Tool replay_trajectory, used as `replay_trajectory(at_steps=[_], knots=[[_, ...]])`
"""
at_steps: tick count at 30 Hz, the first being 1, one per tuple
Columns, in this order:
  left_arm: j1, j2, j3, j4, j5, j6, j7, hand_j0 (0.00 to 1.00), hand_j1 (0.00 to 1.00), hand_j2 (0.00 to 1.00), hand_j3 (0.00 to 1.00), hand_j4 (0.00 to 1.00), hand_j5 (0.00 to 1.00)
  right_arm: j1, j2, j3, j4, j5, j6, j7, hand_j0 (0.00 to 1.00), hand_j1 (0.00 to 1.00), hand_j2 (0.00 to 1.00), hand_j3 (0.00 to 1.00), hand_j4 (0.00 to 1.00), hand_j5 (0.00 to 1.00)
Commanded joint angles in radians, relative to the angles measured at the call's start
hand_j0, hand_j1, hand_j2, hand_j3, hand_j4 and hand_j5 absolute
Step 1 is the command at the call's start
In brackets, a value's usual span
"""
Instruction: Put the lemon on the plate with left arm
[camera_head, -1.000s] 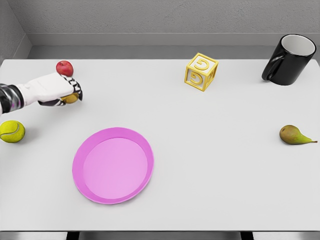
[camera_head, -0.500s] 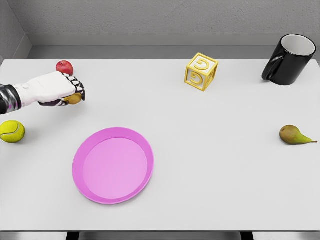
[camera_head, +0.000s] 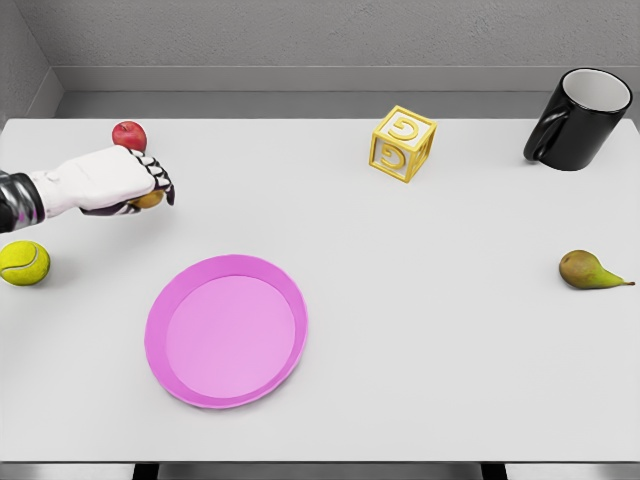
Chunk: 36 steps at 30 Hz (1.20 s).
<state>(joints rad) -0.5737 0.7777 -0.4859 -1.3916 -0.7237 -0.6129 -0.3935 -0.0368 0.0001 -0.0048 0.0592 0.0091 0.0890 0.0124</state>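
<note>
**Left hand closed over the lemon at the far left of the surface**

The white left hand (camera_head: 115, 178) reaches in from the left edge of the head view, its white forearm ending in a dark, patterned sleeve at the picture's border. Its black-and-white fingers (camera_head: 163, 184) are curled downward around a small yellow-orange lemon (camera_head: 148, 200), of which only a sliver shows beneath the palm and behind the fingertips. Whether the lemon rests on the white surface (camera_head: 420, 300) or is lifted clear of it cannot be told from this angle.

Just behind the hand, close to its knuckles, sits a small round red apple (camera_head: 129, 135). In front of the forearm, near the left edge, lies a yellow-green tennis ball (camera_head: 23, 262), apart from the hand.

The round pink plate (camera_head: 226, 330) with a raised rim lies toward the front of the surface, to the right of the tennis ball and nearer the camera than the hand; nothing is on it.

Across the surface, well away from the hand, a yellow cube block with a cut-out letter (camera_head: 403, 143) stands near the back centre. A glossy black mug with a white interior (camera_head: 580, 118) leans at the back right corner. A brownish-green pear (camera_head: 589, 270) lies on its side near the right edge.
</note>
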Motion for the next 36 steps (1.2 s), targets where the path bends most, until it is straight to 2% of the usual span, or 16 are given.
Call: replay_trajectory(at_steps=[1,16,20,36], knots=[[0.000,0.005,0.001,-0.006,0.009,0.002,0.002,0.55,0.55,0.55,0.55,0.55,0.55,0.000,0.000,0.000,0.001,0.000,0.000,0.001,1.00,1.00,1.00,1.00,1.00,1.00],[0.003,0.005,0.001,-0.034,0.018,0.002,0.001,0.55,0.55,0.55,0.55,0.55,0.55,0.000,0.000,0.000,0.001,0.000,0.000,0.000,1.00,1.00,1.00,1.00,1.00,1.00],[0.018,0.009,0.001,-0.075,0.032,0.002,0.001,0.55,0.55,0.55,0.55,0.55,0.55,0.000,0.000,0.000,-0.001,0.000,0.000,0.001,1.00,1.00,1.00,1.00,1.00,1.00],[0.052,0.029,0.017,-0.141,0.055,0.002,-0.001,0.55,0.55,0.55,0.55,0.55,0.55,0.000,0.000,0.000,0.001,0.000,0.000,0.000,1.00,1.00,1.00,1.00,1.00,1.00]])
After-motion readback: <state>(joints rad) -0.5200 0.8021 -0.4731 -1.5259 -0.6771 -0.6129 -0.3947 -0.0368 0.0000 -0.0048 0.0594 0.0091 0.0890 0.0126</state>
